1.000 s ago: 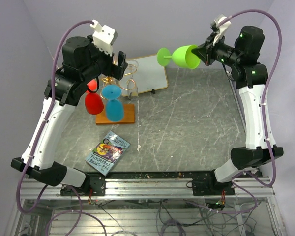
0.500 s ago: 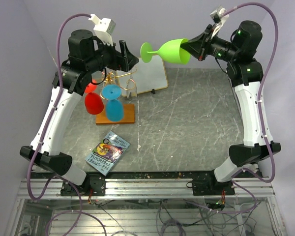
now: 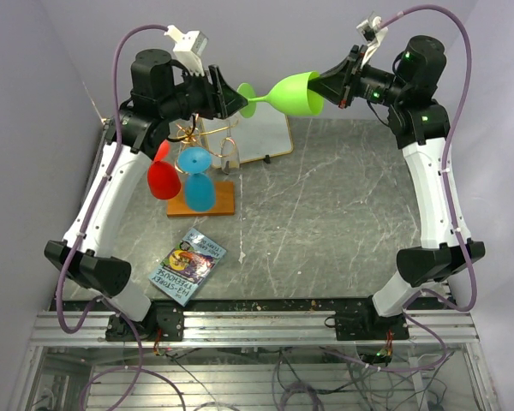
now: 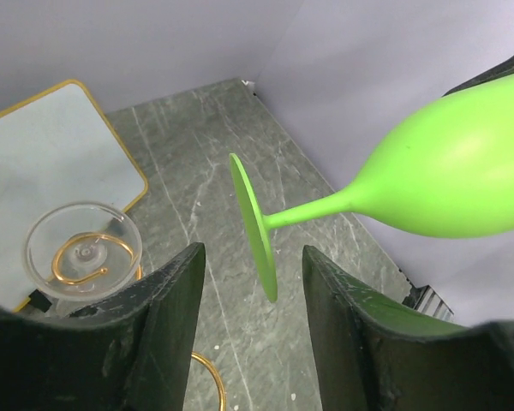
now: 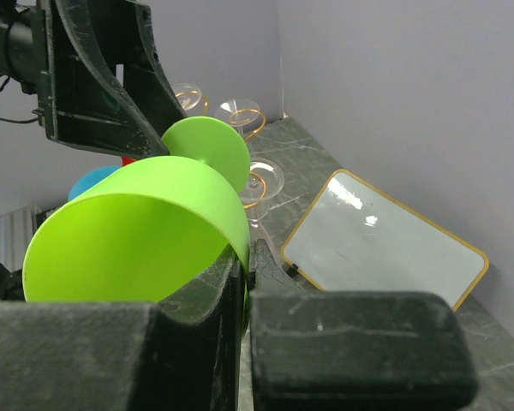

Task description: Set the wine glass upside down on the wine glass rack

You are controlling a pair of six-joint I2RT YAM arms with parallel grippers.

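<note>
Overhead and wrist views of a mid-air meeting between both arms above the far edge of the table (image 3: 343,205). The green wine glass (image 3: 289,92) lies roughly horizontal, high above the surface, its foot pointing to the left arm and its bowl mouth to the right arm. The right claw (image 3: 324,86) is pinched on the rim of the bowl; in the right wrist view one finger sits inside the bowl (image 5: 137,227) and the other outside, with the wall clamped between them. The left claw (image 3: 236,96) is spread; in the left wrist view the round foot (image 4: 255,227) stands edge-on in the gap between its two fingers (image 4: 167,317), apparently apart from both. Below the left arm stands the wine glass rack (image 3: 227,199), near the far left of the table, well apart from the green glass. On it hang a red wine glass (image 3: 164,178) and a blue wine glass (image 3: 197,181), both inverted; a clear wine glass (image 4: 84,250) sits in a gold scroll. A gold-framed whiteboard (image 3: 259,128) leans behind the rack, and a booklet (image 3: 187,265) lies nearer the arm bases.
</note>
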